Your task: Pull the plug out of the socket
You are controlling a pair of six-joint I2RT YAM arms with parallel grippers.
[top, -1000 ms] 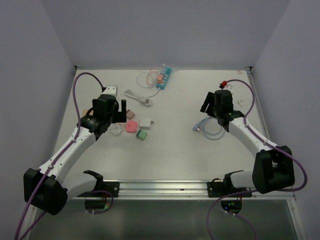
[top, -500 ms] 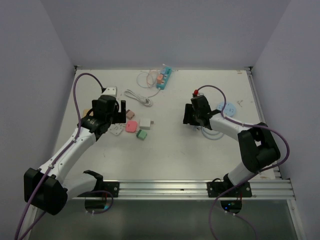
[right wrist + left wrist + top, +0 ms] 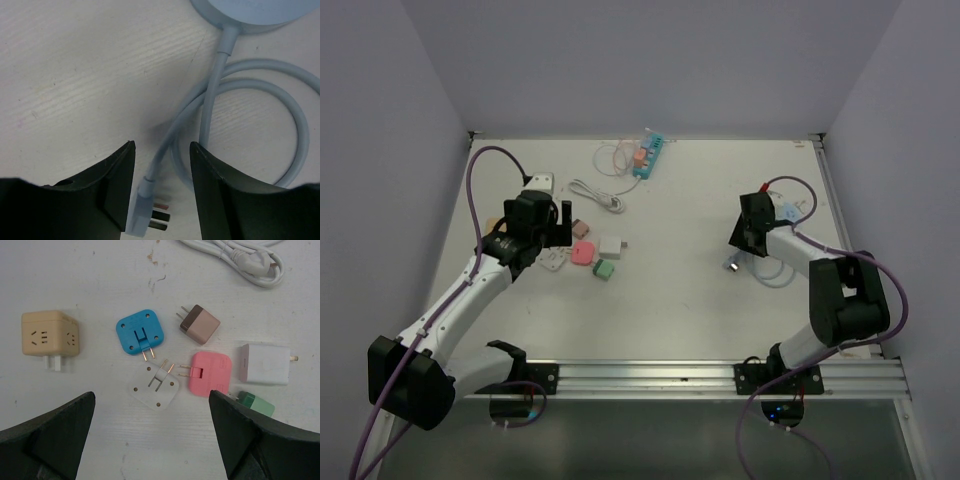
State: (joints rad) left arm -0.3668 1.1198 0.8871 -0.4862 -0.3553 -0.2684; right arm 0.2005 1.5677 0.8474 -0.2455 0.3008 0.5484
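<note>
A teal power strip (image 3: 652, 154) lies at the table's far middle with an orange plug (image 3: 640, 155) seated in it. Both grippers are far from it. My left gripper (image 3: 556, 222) (image 3: 152, 395) is open and empty above a cluster of loose adapters. My right gripper (image 3: 741, 244) (image 3: 161, 145) is open and low over the table. Its fingers straddle a pale blue cable (image 3: 212, 107). The cable's plug (image 3: 142, 212) (image 3: 732, 265) lies loose beside the left finger with its prongs bare. The cable runs to a round pale blue socket (image 3: 250, 12) (image 3: 784, 211).
Under the left gripper lie a beige cube socket (image 3: 49, 335), a blue adapter (image 3: 140, 331), a brown plug (image 3: 200, 324), a white adapter (image 3: 155, 385), a pink adapter (image 3: 210, 372), a white charger (image 3: 265, 364) and a green one (image 3: 255, 404). A white cable (image 3: 595, 192) lies beyond them.
My right gripper swung left towards the table's middle, then back right, and the pale blue cable and its plug shifted with it. The left arm has not moved.
</note>
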